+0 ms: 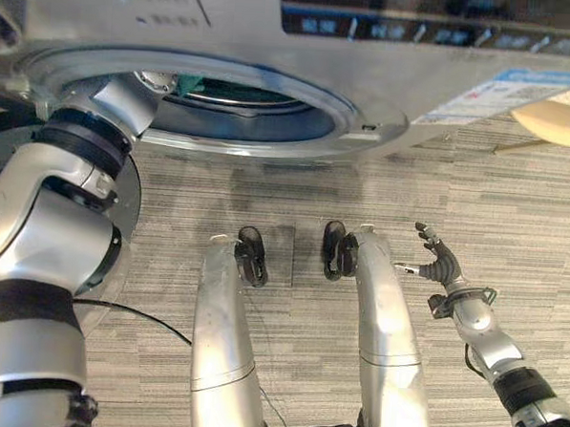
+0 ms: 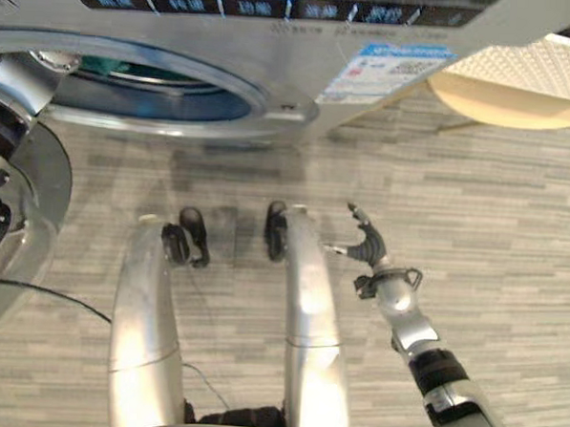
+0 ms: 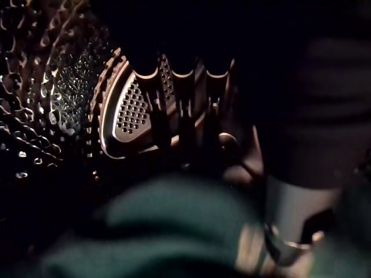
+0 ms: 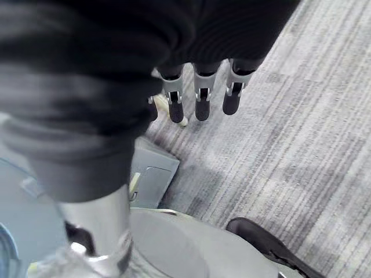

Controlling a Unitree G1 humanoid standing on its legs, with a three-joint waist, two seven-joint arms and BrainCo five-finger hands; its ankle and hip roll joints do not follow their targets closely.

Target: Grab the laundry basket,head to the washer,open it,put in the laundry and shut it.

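The silver washer (image 1: pixel 389 47) stands in front of me with its round opening (image 1: pixel 243 111) uncovered. My left arm reaches into the drum, so the left hand (image 3: pixel 290 217) is inside, close over a dark green cloth (image 3: pixel 174 226) lying below the perforated drum wall (image 3: pixel 64 92) and a ribbed paddle (image 3: pixel 133 110). A bit of that green cloth (image 1: pixel 191 84) shows through the opening. My right hand (image 1: pixel 440 265) hangs open over the carpet to the right, holding nothing. The cream laundry basket (image 2: pixel 511 87) sits on a round wooden stand at the washer's right.
The washer's glass door (image 2: pixel 27 210) is swung open at the left, beside my left arm. A blue and white label (image 2: pixel 388 71) is stuck on the washer front. Grey striped carpet (image 1: pixel 514 216) lies below the washer.
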